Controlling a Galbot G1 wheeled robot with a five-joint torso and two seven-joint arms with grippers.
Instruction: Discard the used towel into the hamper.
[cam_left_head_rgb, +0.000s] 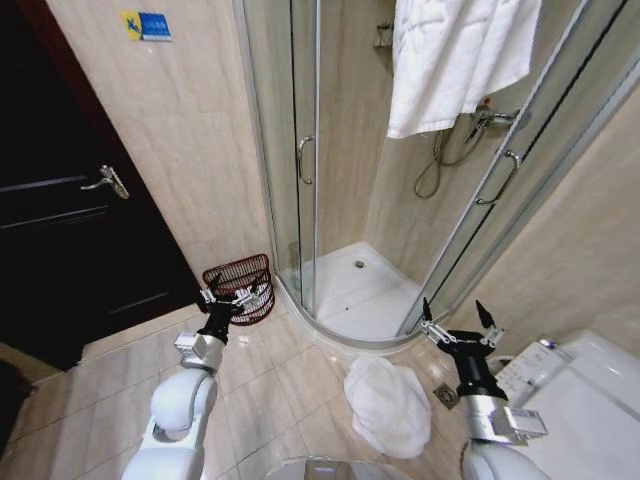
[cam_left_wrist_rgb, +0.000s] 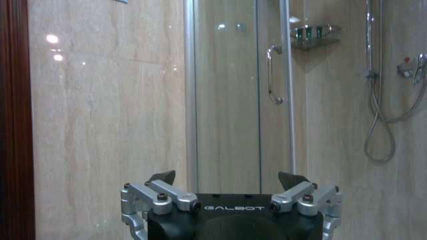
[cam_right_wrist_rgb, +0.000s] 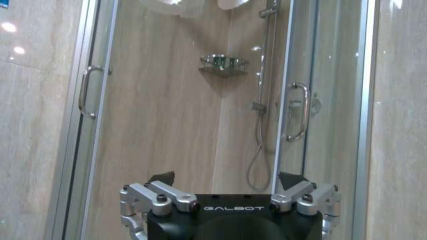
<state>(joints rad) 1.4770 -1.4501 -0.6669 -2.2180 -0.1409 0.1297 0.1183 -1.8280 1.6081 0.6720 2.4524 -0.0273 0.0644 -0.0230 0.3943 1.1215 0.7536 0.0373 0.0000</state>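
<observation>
So, two towels are showing: one crumpled white towel (cam_left_head_rgb: 388, 404) is lying on the floor tiles just in front of the shower enclosure (cam_left_head_rgb: 350, 290), one white towel (cam_left_head_rgb: 455, 55) is hanging over its top. One hamper (cam_left_head_rgb: 242, 285) is sitting against the wall just beside the enclosure. Left gripper (cam_left_head_rgb: 222, 297) is hovering level, well above and short of the hamper, jaws spread wide, empty. Right gripper (cam_left_head_rgb: 458, 325) is hanging beside the floor towel, also wide, empty. "GALBOT" is reading on both grippers.

Bathroom: glass shower cubicle (cam_left_head_rgb: 330, 200), toilet (cam_left_head_rgb: 580, 390).
</observation>
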